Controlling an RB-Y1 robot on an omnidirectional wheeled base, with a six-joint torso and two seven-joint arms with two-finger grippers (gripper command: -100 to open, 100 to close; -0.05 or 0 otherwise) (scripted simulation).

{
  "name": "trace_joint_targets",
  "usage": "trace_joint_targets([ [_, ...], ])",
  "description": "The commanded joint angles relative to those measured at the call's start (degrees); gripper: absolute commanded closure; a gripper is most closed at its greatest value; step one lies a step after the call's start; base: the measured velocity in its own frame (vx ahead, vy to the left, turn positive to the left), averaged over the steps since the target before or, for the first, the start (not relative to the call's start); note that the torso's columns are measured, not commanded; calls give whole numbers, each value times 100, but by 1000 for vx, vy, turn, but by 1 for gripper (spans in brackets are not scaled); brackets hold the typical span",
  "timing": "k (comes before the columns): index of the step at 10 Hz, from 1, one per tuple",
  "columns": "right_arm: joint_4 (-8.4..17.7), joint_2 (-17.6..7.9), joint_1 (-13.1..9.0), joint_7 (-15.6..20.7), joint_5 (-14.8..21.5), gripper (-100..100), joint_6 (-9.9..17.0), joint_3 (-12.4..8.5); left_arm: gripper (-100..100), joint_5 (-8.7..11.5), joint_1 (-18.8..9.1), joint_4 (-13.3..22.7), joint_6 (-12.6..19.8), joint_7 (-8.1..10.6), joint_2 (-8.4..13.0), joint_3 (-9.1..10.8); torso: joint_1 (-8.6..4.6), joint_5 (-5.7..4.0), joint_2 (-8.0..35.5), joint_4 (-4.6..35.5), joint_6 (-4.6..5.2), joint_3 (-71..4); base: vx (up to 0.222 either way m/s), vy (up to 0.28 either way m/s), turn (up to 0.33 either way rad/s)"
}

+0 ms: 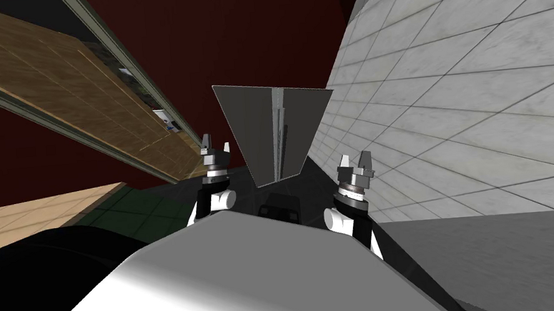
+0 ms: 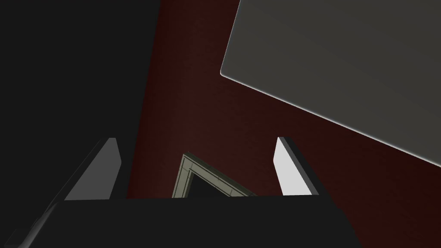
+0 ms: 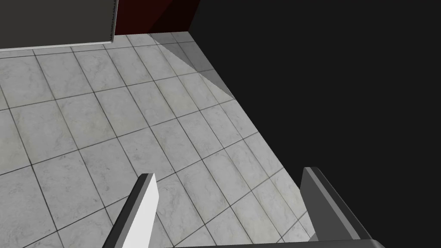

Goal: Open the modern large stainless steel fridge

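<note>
Flanking the grey fridge (image 1: 255, 133), left pincer (image 1: 216, 145) and right pincer (image 1: 355, 158) stand open, clear of its edges.

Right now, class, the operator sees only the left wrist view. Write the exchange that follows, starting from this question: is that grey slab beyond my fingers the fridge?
Observer: Yes. The head view shows the grey fridge standing ahead, between the left gripper and the right gripper, and touching neither.
Operator: Is it open?
Observer: No, it looks shut. Its pale handles run side by side down its middle.
Operator: What is my other hand at?
Observer: The right gripper's fingers stand open, facing a white tiled wall.
</note>
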Motion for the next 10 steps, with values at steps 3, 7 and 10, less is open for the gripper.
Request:
trace_joint_targets([
  [3, -1, 0, 0, 0, 0, 0, 0, 0, 0, 0, 0, -1, 0, 0, 0, 0, 0, 0, 1003, 1006, 0, -2014, 0, 0, 0],
  [7, -2, 0, 0, 0, 0, 0, -1, 0, 0, 0, 0, -1, -1, 0, 0, 0, 0, 0, 2693, 2691, 0, -5381, 0, 0, 0],
  [10, -2, 0, 0, 0, 0, 0, -1, 0, -100, -68, -114, 14, 95, 44, 272, 31, 0, 0, 3962, 3960, 0, -7919, -2, -1, -17],
])
